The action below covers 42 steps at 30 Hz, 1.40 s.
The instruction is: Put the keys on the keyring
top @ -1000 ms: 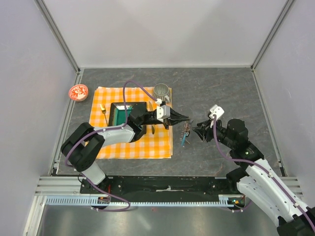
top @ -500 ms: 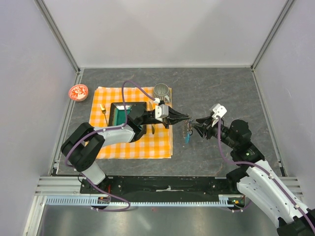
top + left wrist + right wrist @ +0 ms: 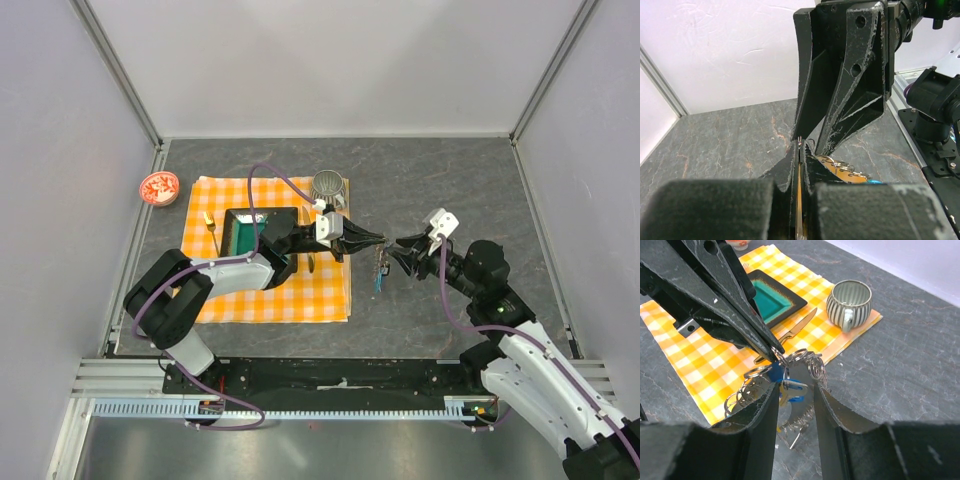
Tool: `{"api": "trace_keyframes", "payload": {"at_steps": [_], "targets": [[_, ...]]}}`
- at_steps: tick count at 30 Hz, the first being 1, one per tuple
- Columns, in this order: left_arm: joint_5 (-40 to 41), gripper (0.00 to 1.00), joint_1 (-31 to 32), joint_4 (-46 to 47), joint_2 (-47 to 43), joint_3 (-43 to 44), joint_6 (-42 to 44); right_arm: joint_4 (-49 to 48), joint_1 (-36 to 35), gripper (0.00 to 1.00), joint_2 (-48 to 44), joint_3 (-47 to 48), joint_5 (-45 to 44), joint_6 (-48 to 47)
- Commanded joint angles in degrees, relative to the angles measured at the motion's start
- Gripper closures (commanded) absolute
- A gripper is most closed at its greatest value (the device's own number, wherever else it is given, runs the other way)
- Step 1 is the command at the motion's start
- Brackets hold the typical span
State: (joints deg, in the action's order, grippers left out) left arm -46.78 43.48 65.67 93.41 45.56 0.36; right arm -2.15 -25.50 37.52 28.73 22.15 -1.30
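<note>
My left gripper (image 3: 376, 239) is shut on the thin wire of the keyring (image 3: 807, 360) and holds it in the air past the cloth's right edge. A chain of small split rings and a bunch of keys (image 3: 380, 270) hang from it. In the left wrist view the left gripper (image 3: 801, 148) pinches the wire edge-on, with rings and keys (image 3: 852, 173) behind its right finger. My right gripper (image 3: 795, 382) faces it, jaws partly apart. A blue-headed key (image 3: 794, 388) and some rings lie between its tips. In the top view the right gripper (image 3: 398, 250) almost meets the left one.
An orange checked cloth (image 3: 230, 290) carries a dark square plate with a teal centre (image 3: 248, 230), a ribbed grey cup (image 3: 327, 184) and a knife (image 3: 790, 332). A red bowl (image 3: 158, 187) sits at the far left, by the frame rail.
The right gripper has risen and closed in on the left gripper's tips. The hanging bunch has shifted slightly with it. The left gripper has stayed shut.
</note>
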Motion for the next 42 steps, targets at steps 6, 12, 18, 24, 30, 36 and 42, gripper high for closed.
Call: {"api": "trace_keyframes", "payload": {"at_steps": [6,12,18,24,30,36,42], "targets": [[0.29,0.98,0.02,3.59,-0.24,1.72,-1.59,-2.33,-0.17,0.63,1.15,3.61,-0.36,-2.04],[1.08,0.98,0.02,5.34,-0.68,1.2,-2.56,-2.24,-0.17,0.9,2.12,3.26,1.57,-1.69],[0.82,0.98,-0.07,10.52,0.2,0.93,-5.72,-3.29,-0.08,1.0,1.77,2.82,3.25,-0.55],[-0.06,0.98,-0.07,15.01,1.52,0.93,-9.15,-5.05,-0.08,1.0,3.09,2.82,5.53,0.16],[-0.41,0.98,-0.07,15.98,1.87,1.2,-10.03,-6.64,-0.17,1.0,4.4,3.26,7.38,0.51],[-0.24,0.98,0.2,15.89,2.92,1.72,-10.2,-6.9,-0.25,1.0,5.2,4.23,8.87,0.6],[0.11,0.98,0.55,15.54,3.54,2.16,-9.85,-6.81,-0.34,1.0,6.51,5.28,9.49,-0.02]]}}
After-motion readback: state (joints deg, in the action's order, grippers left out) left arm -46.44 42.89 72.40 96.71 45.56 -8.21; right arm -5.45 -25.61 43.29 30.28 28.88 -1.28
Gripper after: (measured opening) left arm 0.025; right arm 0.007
